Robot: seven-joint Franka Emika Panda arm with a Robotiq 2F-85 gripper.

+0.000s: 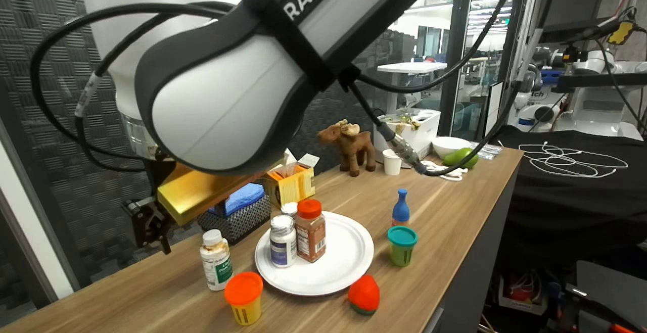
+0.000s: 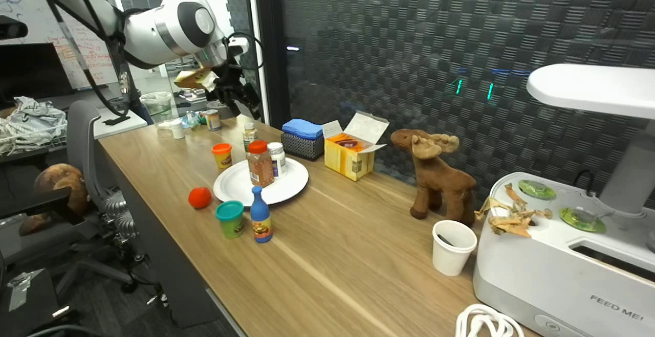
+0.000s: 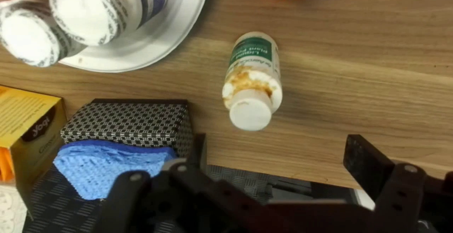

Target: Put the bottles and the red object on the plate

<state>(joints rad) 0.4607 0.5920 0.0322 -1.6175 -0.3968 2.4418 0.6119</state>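
Fingers (image 3: 366, 164) spread wide apart, seen best in my wrist view; far left and up off the desk (image 1: 136, 297) in an exterior view. Next to the right: green-label bottle (image 1: 217, 262) upright on the desk, apart from the plate (image 1: 349, 249); black patterned box (image 1: 252, 219) behind it with a blue sponge (image 1: 245, 197) at its top; then the orange-lidded jar (image 1: 243, 300), on the desk near the plate. On the plate I see three standing close together: purple-label bottle (image 1: 283, 244), a second white-capped bottle (image 1: 289, 209) (mostly hidden from this side), red-capped jar (image 1: 311, 232). Red object (image 1: 365, 292) is on the desk, just beside the plate's rim. Then the teal-lidded tub (image 1: 402, 247) and blue bottle (image 1: 400, 209), upright on the desk, near each other. White bowl (image 1: 447, 145) sits farther right, well away from the plate.
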